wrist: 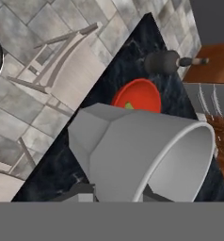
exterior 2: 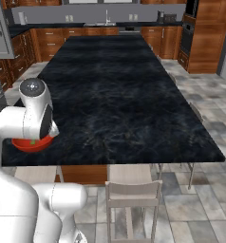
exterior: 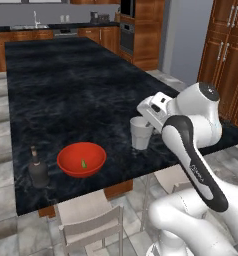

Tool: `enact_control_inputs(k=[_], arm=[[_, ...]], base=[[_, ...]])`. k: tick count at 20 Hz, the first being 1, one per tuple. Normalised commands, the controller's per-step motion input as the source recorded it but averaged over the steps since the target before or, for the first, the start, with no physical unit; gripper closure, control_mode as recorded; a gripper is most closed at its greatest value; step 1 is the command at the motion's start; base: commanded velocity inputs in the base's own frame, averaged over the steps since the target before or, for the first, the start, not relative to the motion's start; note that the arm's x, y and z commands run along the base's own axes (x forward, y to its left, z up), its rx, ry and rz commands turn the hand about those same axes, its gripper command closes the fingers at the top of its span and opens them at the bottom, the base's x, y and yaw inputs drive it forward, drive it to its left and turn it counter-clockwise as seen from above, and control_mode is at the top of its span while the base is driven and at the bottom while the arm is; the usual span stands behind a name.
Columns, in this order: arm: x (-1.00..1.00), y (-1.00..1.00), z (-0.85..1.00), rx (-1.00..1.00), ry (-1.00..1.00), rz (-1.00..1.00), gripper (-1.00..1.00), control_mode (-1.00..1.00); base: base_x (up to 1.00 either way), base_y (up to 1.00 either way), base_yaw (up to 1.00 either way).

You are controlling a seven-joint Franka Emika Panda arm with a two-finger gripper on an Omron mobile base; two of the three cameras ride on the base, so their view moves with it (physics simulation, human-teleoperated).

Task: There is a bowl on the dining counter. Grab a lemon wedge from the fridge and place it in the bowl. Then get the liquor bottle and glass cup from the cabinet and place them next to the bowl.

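Observation:
My gripper (exterior: 142,121) is shut on the glass cup (exterior: 141,134), a pale tumbler gripped at its rim just over the dining counter (exterior: 66,90), near its front edge. I cannot tell whether the cup's base touches the top. To the cup's left sits the red bowl (exterior: 81,159) with the small green lemon wedge (exterior: 84,163) inside. Left of the bowl stands the dark liquor bottle (exterior: 38,169). In the hand view the glass cup (wrist: 142,150) looms large between the fingers, with the bowl (wrist: 137,96), the lemon wedge (wrist: 128,106) and the bottle (wrist: 163,62) beyond it. The arm partly hides the bowl (exterior 2: 32,144) in the right base view.
Pale chairs (exterior: 91,220) (exterior 2: 133,190) are tucked under the counter's front edge. Brown wooden cabinets with grey bar handles (exterior: 231,55) rise to the right. The black counter stretches far back toward the kitchen wall.

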Motion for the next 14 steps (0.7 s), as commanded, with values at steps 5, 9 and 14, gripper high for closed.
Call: enact_control_inputs(k=[5, 9, 14], arm=[[0.36, 0.00, -0.46, 0.00, 0.00, 0.00, 1.00, -1.00], [0.38, 0.00, -0.50, 0.00, 0.00, 0.00, 1.00, -1.00], [0.41, 0.00, -0.49, 0.00, 0.01, 0.00, 1.00, -1.00]], base=[[0.00, 0.00, 0.00], [0.00, 0.00, 0.00], [0.00, 0.00, 0.00]])
